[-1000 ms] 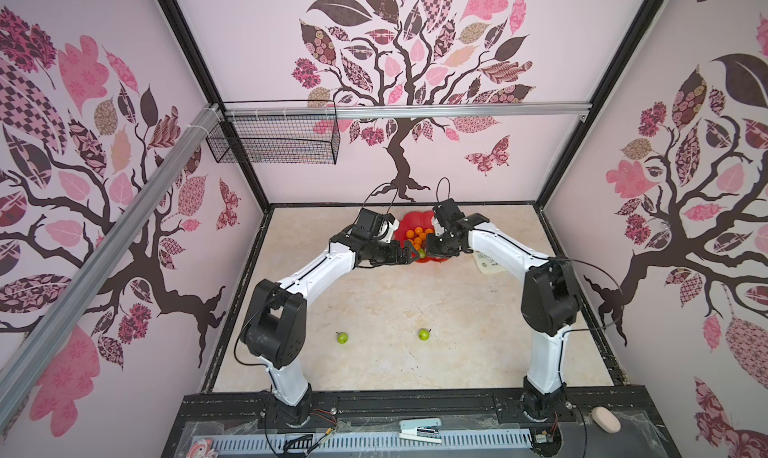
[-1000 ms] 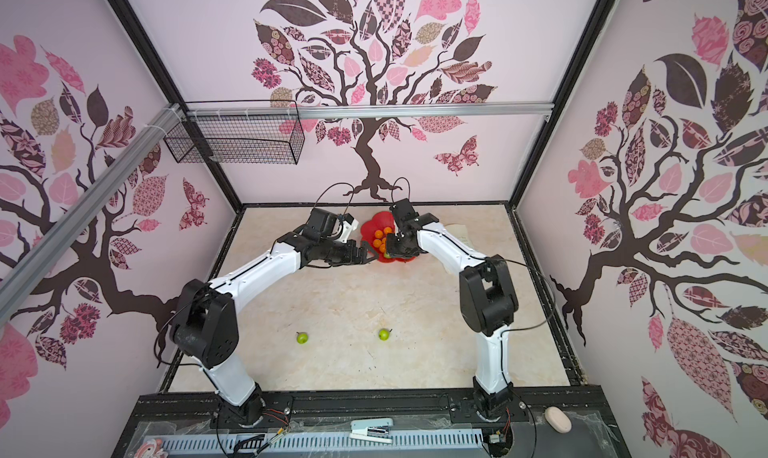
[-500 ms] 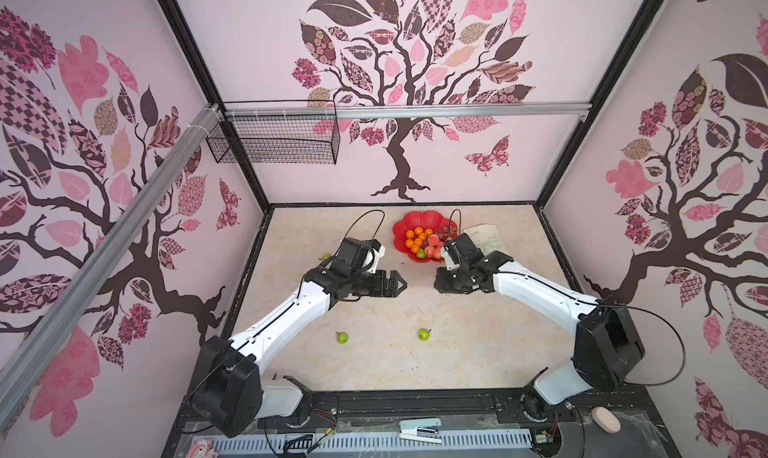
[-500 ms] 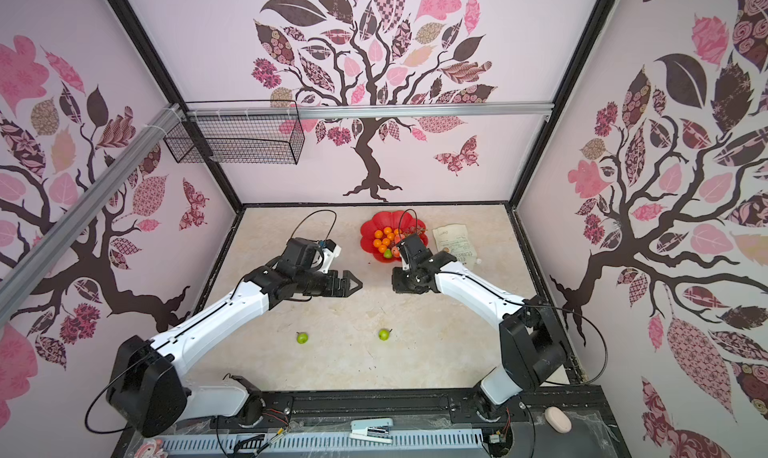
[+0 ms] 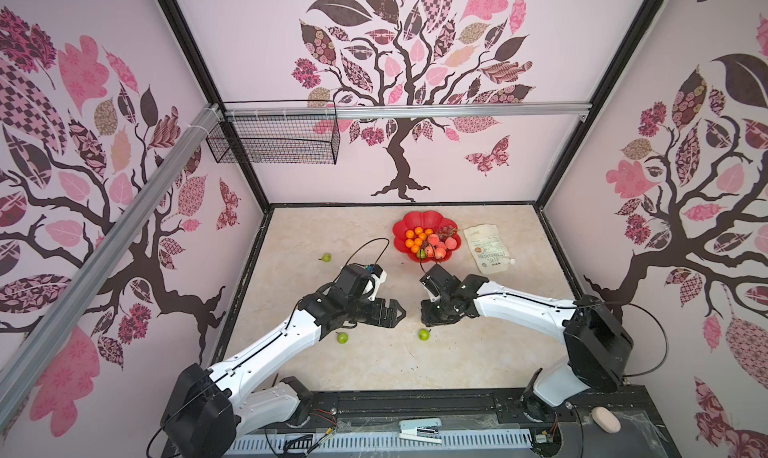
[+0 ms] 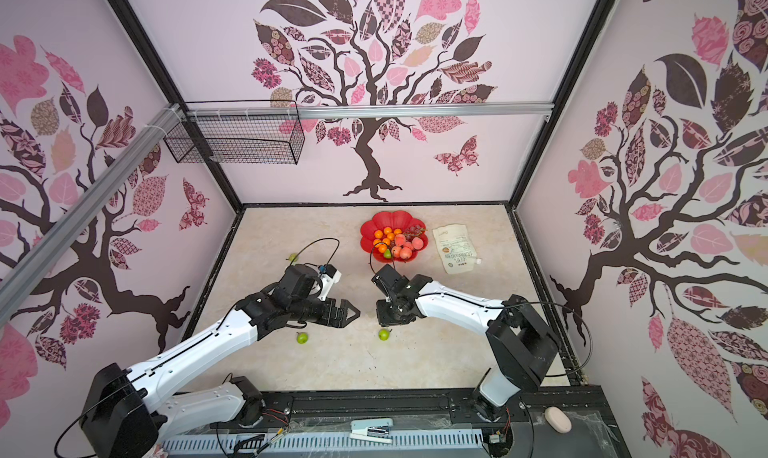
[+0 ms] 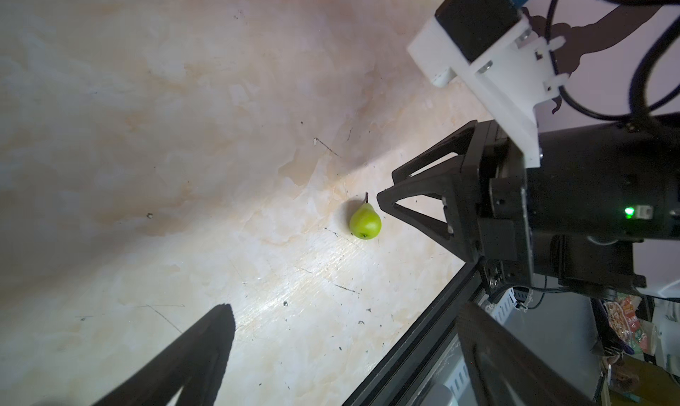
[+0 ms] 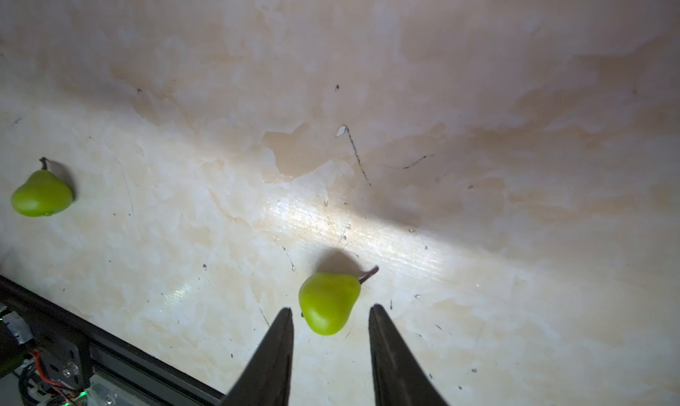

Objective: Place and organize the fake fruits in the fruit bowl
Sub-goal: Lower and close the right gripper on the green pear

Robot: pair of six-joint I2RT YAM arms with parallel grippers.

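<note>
Fruit bowl (image 5: pixel 424 216): oranges (image 5: pixel 419 236), peaches (image 5: pixel 434 241) (grapes (image 5: pixel 447 230)); pears (image 5: pixel 342 338) outside

fruits (image 5: pixel 428 242) in bowl (image 5: pixel 424 217) | packet (image 5: pixel 488 248) right of bowl | front-left pear (image 5: pixel 342 338), front-right pear (image 5: pixel 423 334) before bowl | third pear (image 5: pixel 326 258) left

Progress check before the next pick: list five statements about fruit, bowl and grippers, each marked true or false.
1. The red bowl holds oranges, peaches and grapes. True.
2. Every fruit is in the bowl. False: three green pears lie on the table.
3. The right gripper is clamped on a pear. False: its open jaws hover over one pear, not touching it.
4. The left gripper is open and empty. True.
5. The paper packet lies in the bowl. False: it lies beside it.
</note>
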